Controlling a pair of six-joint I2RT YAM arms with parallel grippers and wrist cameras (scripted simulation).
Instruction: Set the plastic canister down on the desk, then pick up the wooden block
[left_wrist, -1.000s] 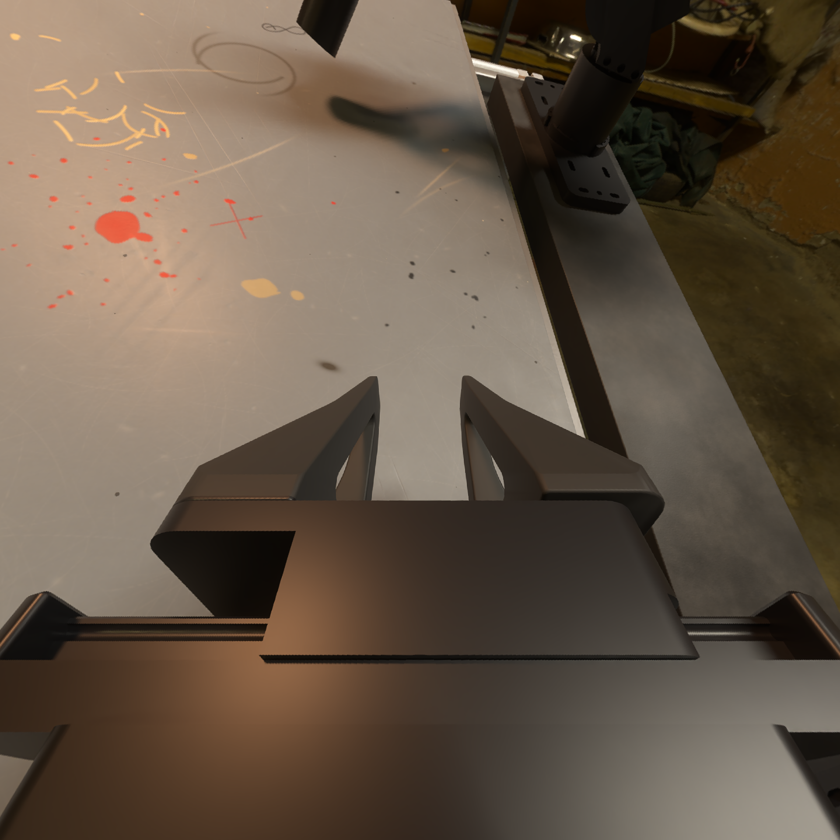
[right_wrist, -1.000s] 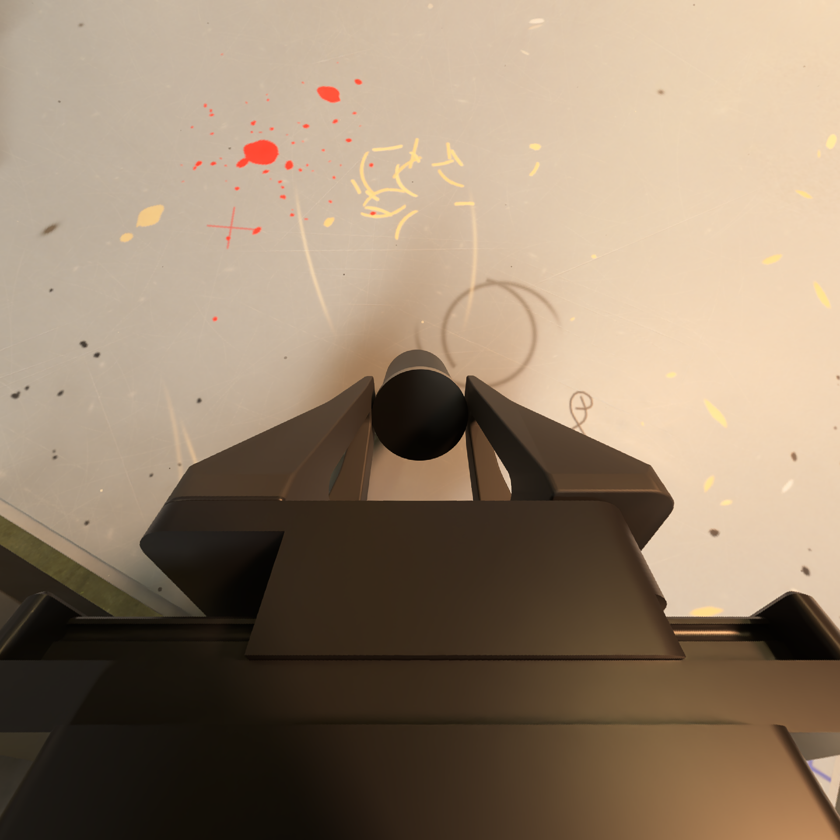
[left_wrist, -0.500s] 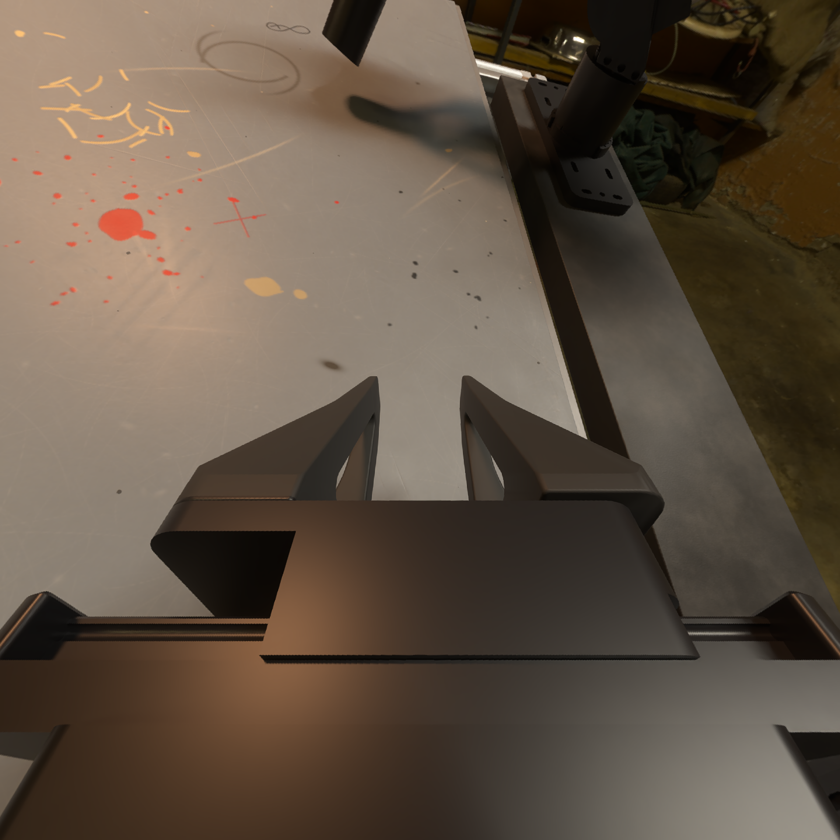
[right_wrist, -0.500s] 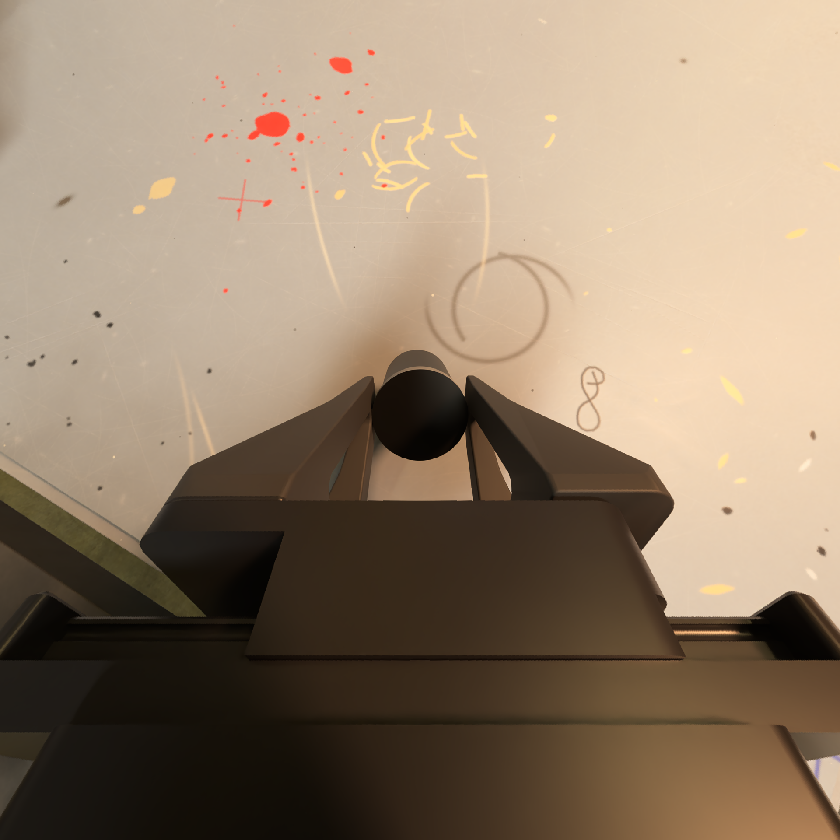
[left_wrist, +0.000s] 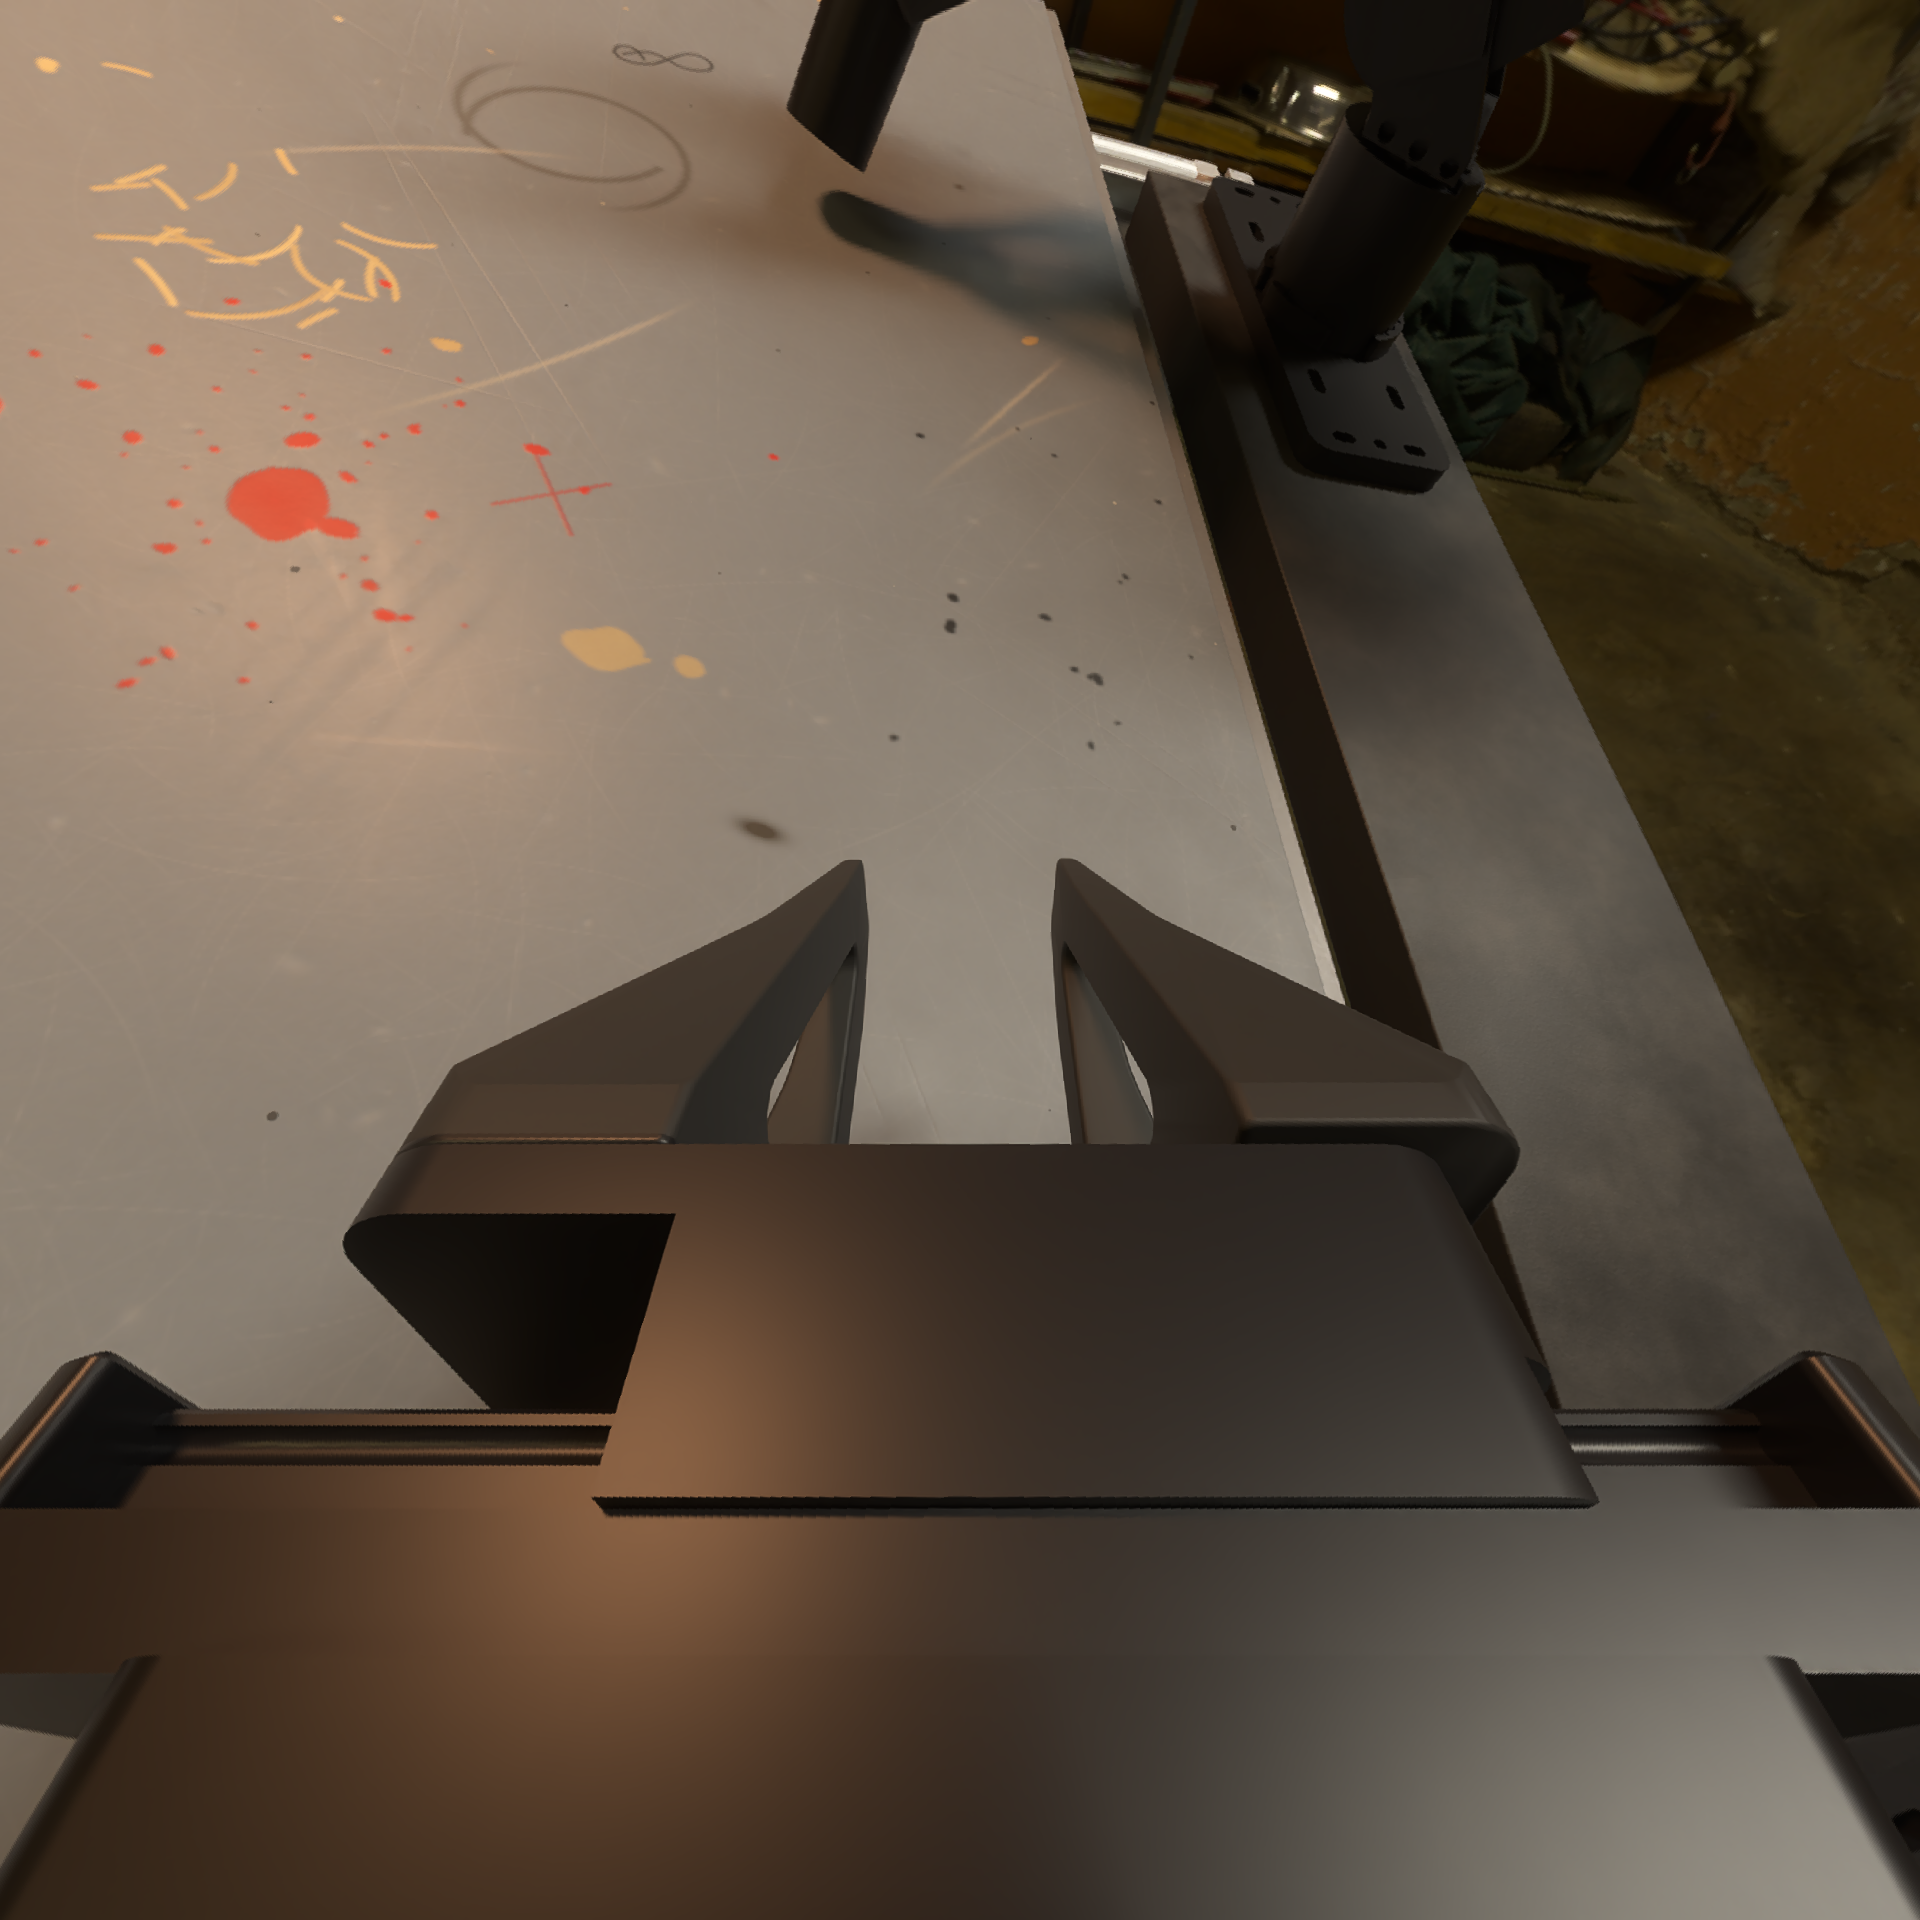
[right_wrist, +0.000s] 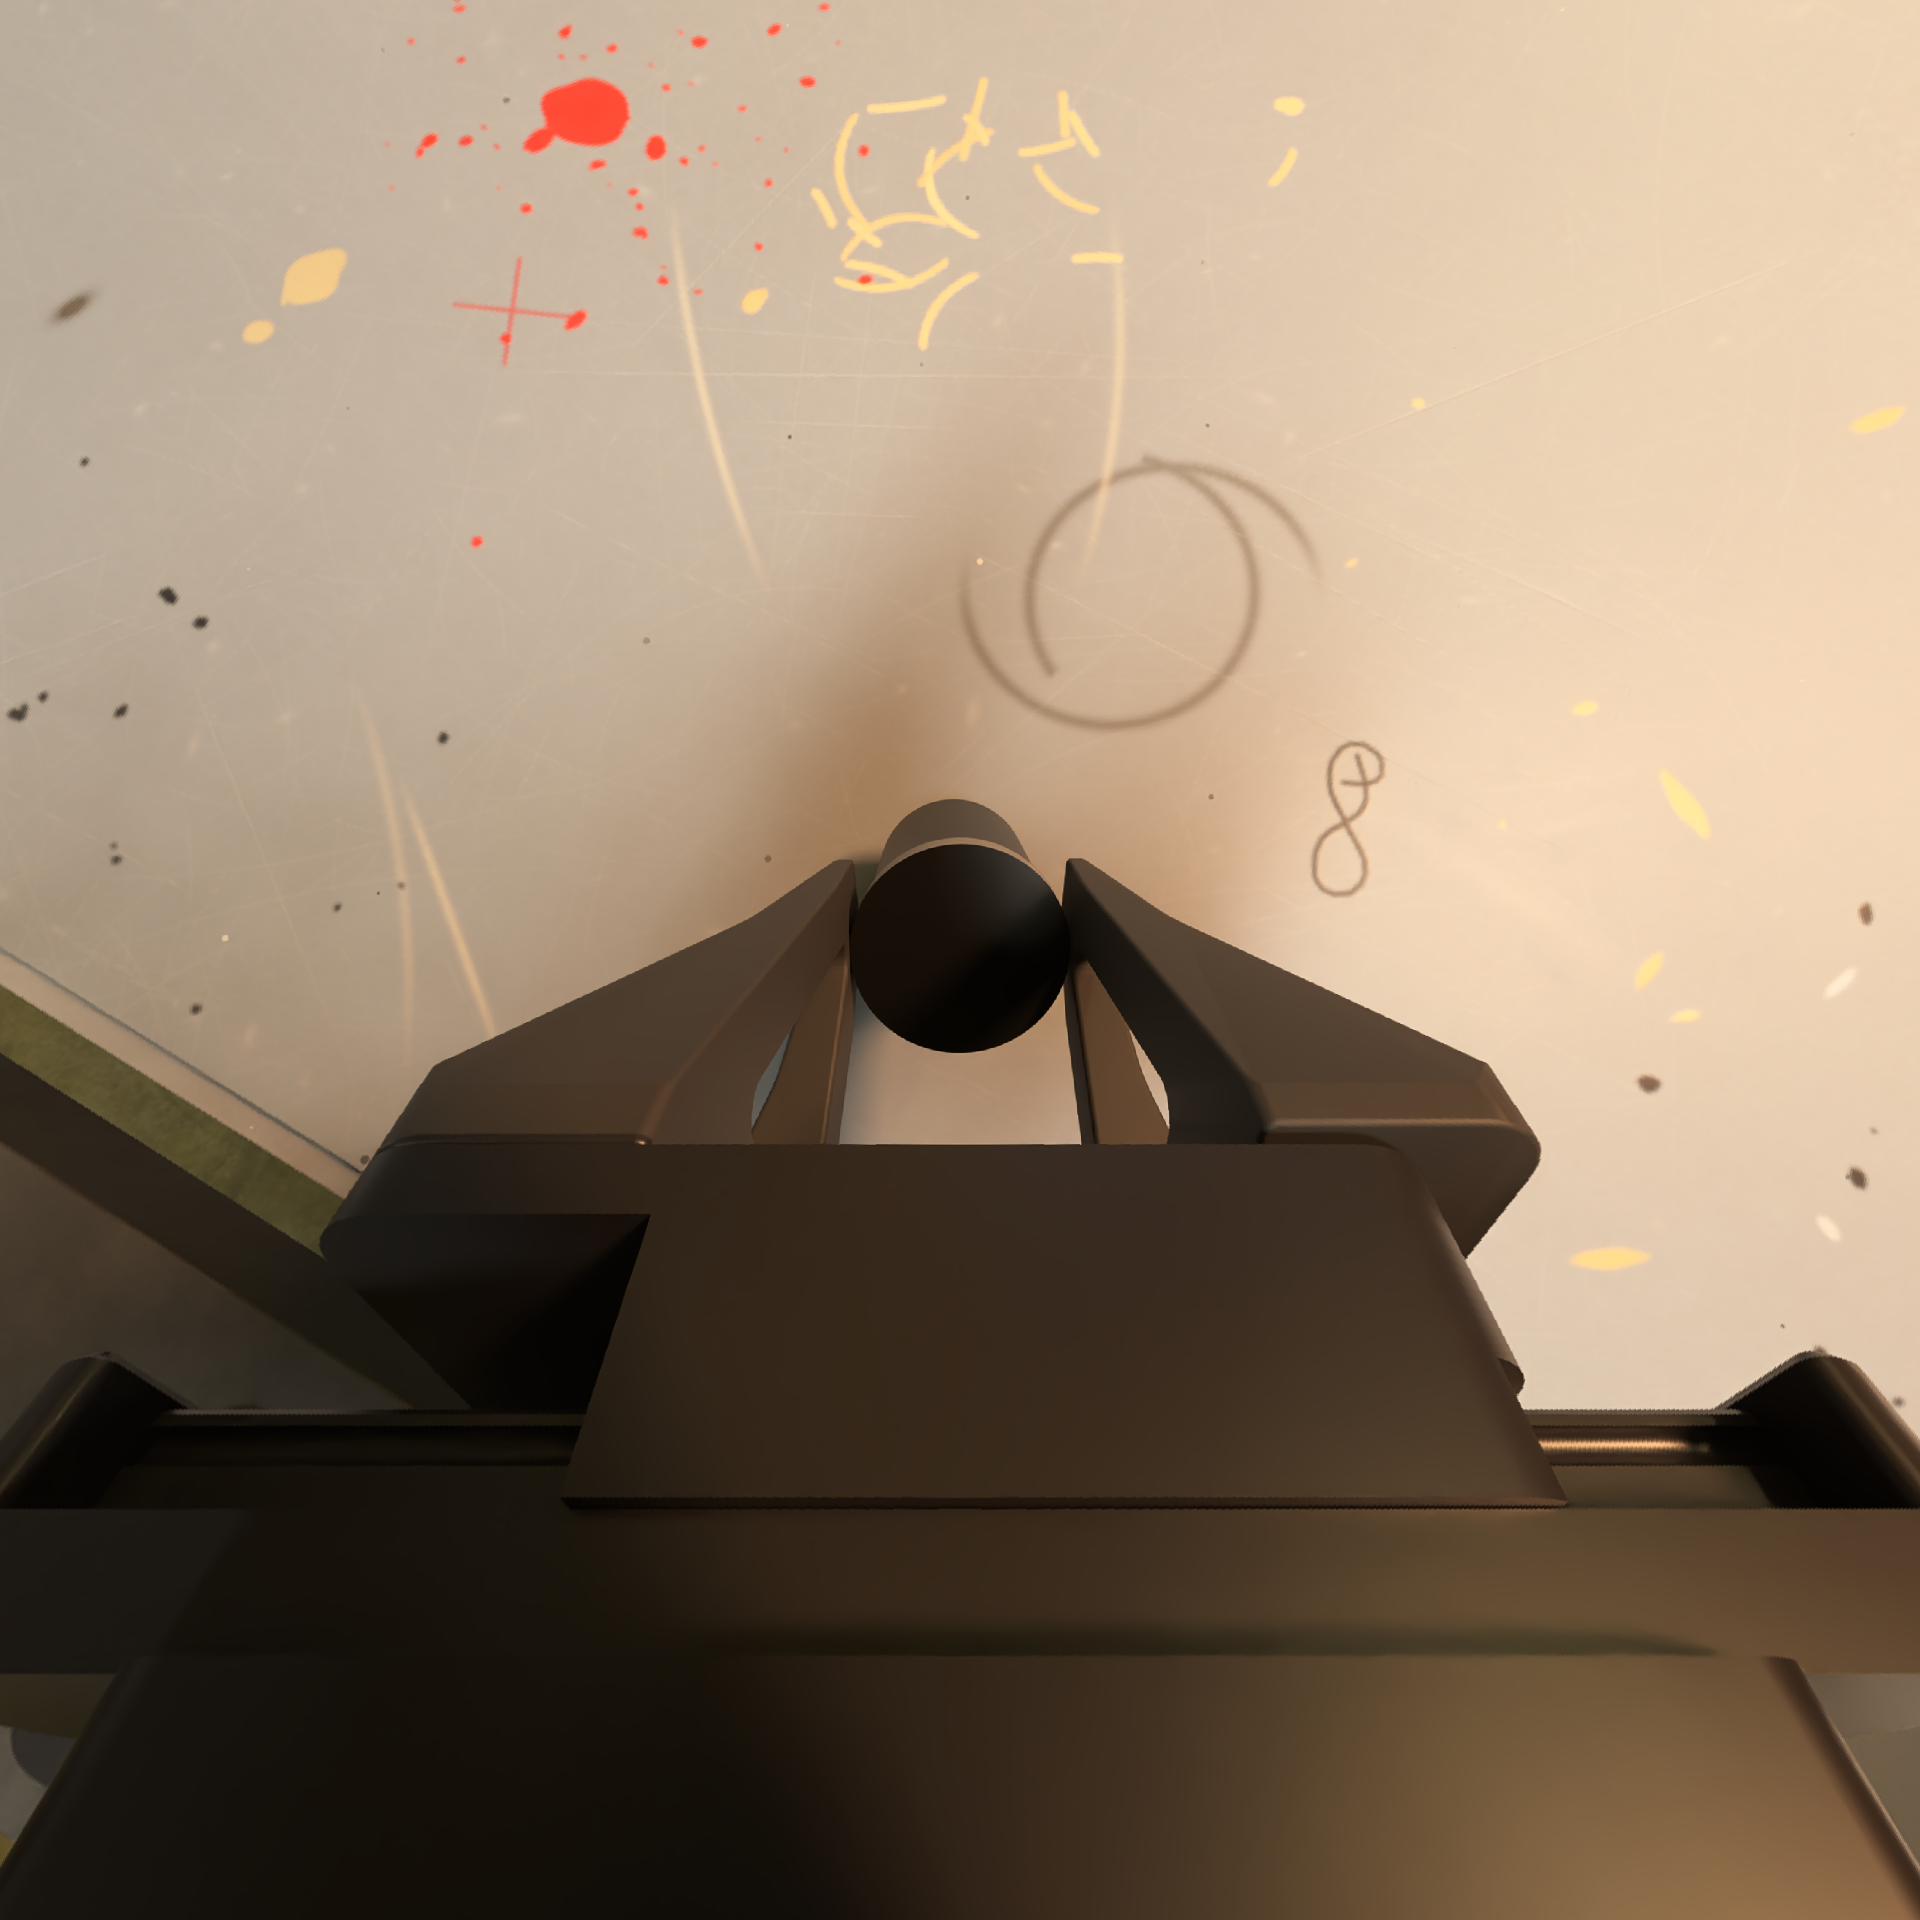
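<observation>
A black plastic canister (right_wrist: 956, 945), a short cylinder, sits between the fingers of my right gripper (right_wrist: 961, 868), which is shut on it and holds it above the paint-marked desk (right_wrist: 623, 623). In the left wrist view the canister (left_wrist: 847, 88) hangs at the top centre, tilted, with its blurred shadow on the desk below it. My left gripper (left_wrist: 958, 873) is open and empty, low over the desk (left_wrist: 520, 831) near its right edge. No wooden block shows in either view.
A dark rail (left_wrist: 1299, 727) runs along the desk's right edge, with the right arm's base (left_wrist: 1361, 270) bolted on it. Beyond lie a grey ledge and a rough floor (left_wrist: 1714, 727). The desk's edge (right_wrist: 156, 1101) shows at the lower left of the right wrist view.
My right gripper has come lower over the desk with the canister; the desk marks look larger and nearer. In the left wrist view the canister has shifted right and down. The left gripper barely moved.
</observation>
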